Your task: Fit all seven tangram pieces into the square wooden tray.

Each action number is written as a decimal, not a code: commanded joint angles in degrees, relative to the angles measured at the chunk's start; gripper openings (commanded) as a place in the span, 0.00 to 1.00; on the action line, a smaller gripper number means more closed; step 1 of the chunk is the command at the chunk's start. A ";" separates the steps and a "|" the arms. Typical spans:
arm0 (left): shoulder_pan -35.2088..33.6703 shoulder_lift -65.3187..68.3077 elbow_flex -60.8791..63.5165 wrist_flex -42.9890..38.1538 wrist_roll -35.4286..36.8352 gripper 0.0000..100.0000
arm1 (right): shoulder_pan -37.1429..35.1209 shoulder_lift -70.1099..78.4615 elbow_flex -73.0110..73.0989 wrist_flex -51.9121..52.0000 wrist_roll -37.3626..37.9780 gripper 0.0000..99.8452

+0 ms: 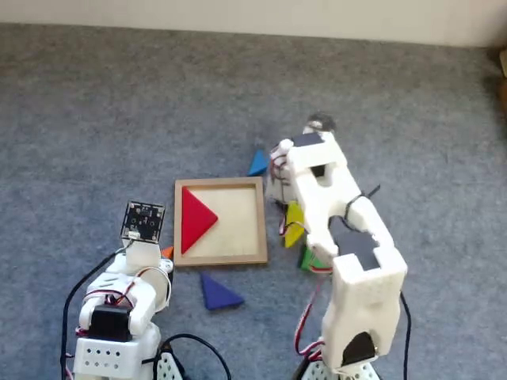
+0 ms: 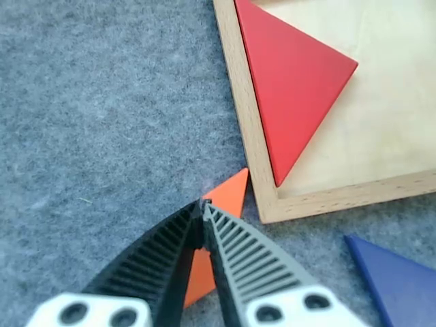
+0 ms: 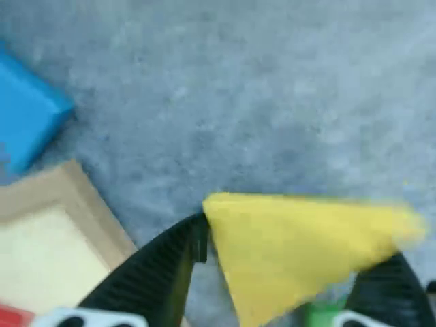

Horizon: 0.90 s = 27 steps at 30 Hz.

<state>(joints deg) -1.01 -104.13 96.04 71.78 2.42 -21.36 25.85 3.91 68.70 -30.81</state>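
Observation:
The square wooden tray lies mid-table with a red triangle along its left side. My left gripper is shut, its tips resting over an orange triangle that lies on the carpet by the tray's near-left corner. My right gripper is shut on a yellow piece, held just right of the tray; in the high view that yellow piece shows beside the right arm. A light blue piece lies beyond the tray's far-right corner. A dark blue triangle lies in front of the tray.
A green piece lies on the carpet under the right arm, right of the tray. Grey carpet covers the table, with open room at the far side and left. Cables trail at the arms' bases.

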 commanded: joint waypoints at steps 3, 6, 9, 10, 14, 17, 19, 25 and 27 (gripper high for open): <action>-0.22 0.04 1.19 0.26 0.53 0.01 | -3.21 0.84 -0.31 0.31 -0.26 0.30; -0.22 0.04 1.19 0.26 0.53 0.01 | -3.30 0.92 -1.10 -1.36 0.09 0.22; -0.22 0.04 1.19 0.26 0.53 0.01 | -2.42 0.92 -1.10 -2.68 0.44 0.16; -0.22 0.04 1.19 0.26 0.53 0.01 | -2.33 0.92 -1.10 -2.77 1.49 0.15; -0.22 0.04 1.19 0.26 0.53 0.01 | -2.07 0.84 -1.10 -2.51 4.48 0.12; -0.22 0.04 1.19 0.26 0.53 0.01 | -1.98 0.57 -1.10 -2.33 5.54 0.10; -0.22 0.04 1.19 0.26 0.53 0.01 | -1.98 0.57 -1.19 -1.36 7.65 0.10; -0.22 0.04 1.19 0.26 0.53 0.01 | -0.92 0.22 -8.40 4.44 3.87 0.20; -0.22 0.04 1.19 0.26 0.53 0.01 | -0.75 0.31 -11.30 5.76 -0.88 0.28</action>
<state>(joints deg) -1.01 -104.13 96.04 71.78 2.42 -22.15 27.08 -1.80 73.27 -26.77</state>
